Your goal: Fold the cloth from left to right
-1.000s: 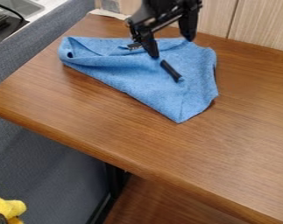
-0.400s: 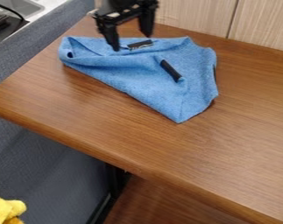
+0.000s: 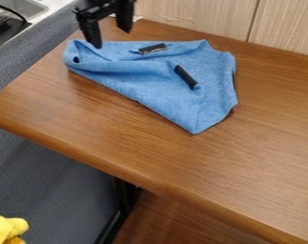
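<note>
With twelve at the top of the view, the black two-finger claw (image 3: 111, 39) has its fingers parted and nothing between them; the soft blue fabric cloth (image 3: 149, 83) lies rumpled on the brown wood-grain table (image 3: 245, 167), its bulk toward four or five o'clock from the claw. Its long axis runs roughly from ten to four o'clock, and the coming fold probably turns on its raised left end (image 3: 71, 50), near the claw toward eight o'clock; fingertip contact is unclear.
</note>
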Tool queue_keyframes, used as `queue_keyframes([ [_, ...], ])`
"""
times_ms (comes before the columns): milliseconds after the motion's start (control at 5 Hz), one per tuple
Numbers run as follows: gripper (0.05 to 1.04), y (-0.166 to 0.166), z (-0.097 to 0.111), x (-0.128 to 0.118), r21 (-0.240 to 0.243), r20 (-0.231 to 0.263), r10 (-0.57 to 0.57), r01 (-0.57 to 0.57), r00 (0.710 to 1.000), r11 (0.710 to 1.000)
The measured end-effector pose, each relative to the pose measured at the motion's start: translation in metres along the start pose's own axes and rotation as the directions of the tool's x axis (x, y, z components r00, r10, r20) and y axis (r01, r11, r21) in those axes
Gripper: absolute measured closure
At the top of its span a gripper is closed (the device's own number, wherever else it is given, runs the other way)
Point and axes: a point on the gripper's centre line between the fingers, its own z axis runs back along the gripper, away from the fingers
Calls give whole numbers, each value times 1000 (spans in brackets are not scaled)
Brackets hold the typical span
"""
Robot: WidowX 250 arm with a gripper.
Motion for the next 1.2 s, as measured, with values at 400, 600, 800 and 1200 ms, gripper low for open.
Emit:
queue_keyframes([
  [400,82,13,-20,50,51,22,165,-166,986,985],
  [600,82,26,-30,71,95,48,253,-257,966,962],
  [800,82,25,-43,82,123,60,280,-286,958,951],
  [1200,95,22,-74,88,240,63,270,-277,961,931],
])
